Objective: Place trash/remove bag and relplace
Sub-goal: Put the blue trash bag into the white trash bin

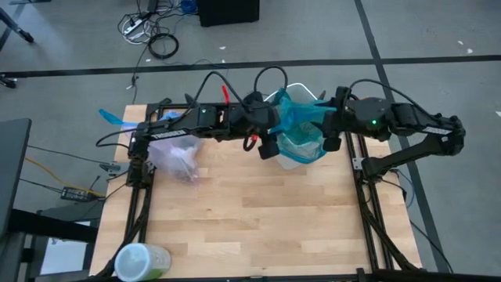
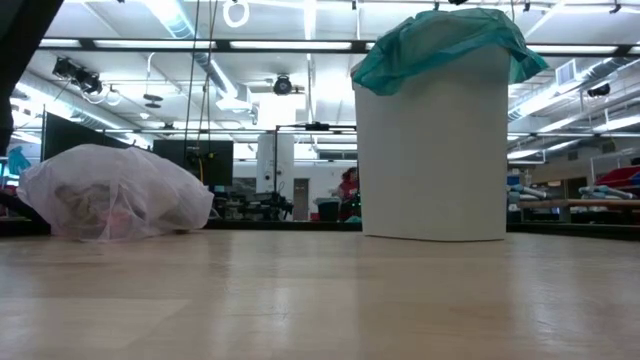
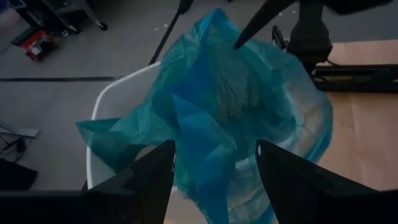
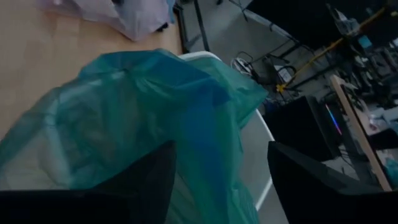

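A white bin (image 1: 300, 161) (image 2: 430, 150) stands at the table's far side, lined with a translucent teal-green bag (image 1: 301, 117) (image 2: 440, 45) whose rim is bunched and draped over the bin's top. My left gripper (image 1: 266, 146) (image 3: 214, 180) hangs open at the bin's left side. My right gripper (image 1: 330, 133) (image 4: 221, 180) is open at its right side. Folds of the teal bag (image 3: 205, 124) (image 4: 155, 106) lie between each pair of fingers. The pale pink-lavender bag (image 1: 176, 157) (image 2: 115, 195) lies slumped on the table to the left, with trash (image 2: 90, 205) showing dimly inside. My left gripper has a raised fold of the teal bag (image 3: 199, 168) between its open fingers, coming from above the bin's left rim; whether the fingers touch it I cannot tell. My right gripper stands open over the teal bag's bunched rim (image 4: 186, 143) at the bin's right side; whether it touches I cannot tell.
A green-and-white cylinder (image 1: 141, 262) lies at the table's near left corner. Bare wood (image 1: 258, 219) stretches across the near half of the table. Cables (image 1: 153, 35) lie on the floor beyond the far edge. The arms' frames (image 1: 137, 168) stand along both sides.
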`<control>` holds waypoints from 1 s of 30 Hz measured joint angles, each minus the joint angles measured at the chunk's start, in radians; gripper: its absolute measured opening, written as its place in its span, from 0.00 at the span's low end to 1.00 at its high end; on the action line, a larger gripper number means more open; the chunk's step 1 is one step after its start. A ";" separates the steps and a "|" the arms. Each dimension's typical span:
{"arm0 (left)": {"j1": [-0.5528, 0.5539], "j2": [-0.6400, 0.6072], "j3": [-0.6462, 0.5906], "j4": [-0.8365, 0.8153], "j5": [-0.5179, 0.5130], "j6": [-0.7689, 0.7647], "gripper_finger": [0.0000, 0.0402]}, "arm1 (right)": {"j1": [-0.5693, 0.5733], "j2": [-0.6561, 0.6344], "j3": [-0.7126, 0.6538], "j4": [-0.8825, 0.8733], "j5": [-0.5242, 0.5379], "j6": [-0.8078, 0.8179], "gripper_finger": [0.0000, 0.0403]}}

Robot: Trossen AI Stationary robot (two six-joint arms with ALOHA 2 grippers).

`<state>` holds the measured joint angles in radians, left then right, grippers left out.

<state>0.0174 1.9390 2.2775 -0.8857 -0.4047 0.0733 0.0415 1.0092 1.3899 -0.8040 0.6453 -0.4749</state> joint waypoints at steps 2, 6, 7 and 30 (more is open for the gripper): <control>0.002 0.015 -0.002 0.011 0.004 -0.020 0.58 | -0.006 0.001 0.000 0.000 -0.022 0.000 0.58; 0.007 0.034 -0.006 -0.003 0.019 -0.039 0.58 | -0.007 0.001 0.000 0.000 -0.026 0.000 0.54; 0.007 0.037 -0.006 -0.006 0.008 -0.035 0.58 | -0.007 0.000 0.000 -0.001 -0.025 0.000 0.54; 0.010 0.051 -0.005 0.041 -0.098 -0.140 0.58 | -0.012 -0.002 0.000 -0.026 -0.019 0.010 0.53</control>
<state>0.0273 1.9898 2.2722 -0.8444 -0.5028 -0.0671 0.0296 1.0069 1.3899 -0.8299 0.6258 -0.4649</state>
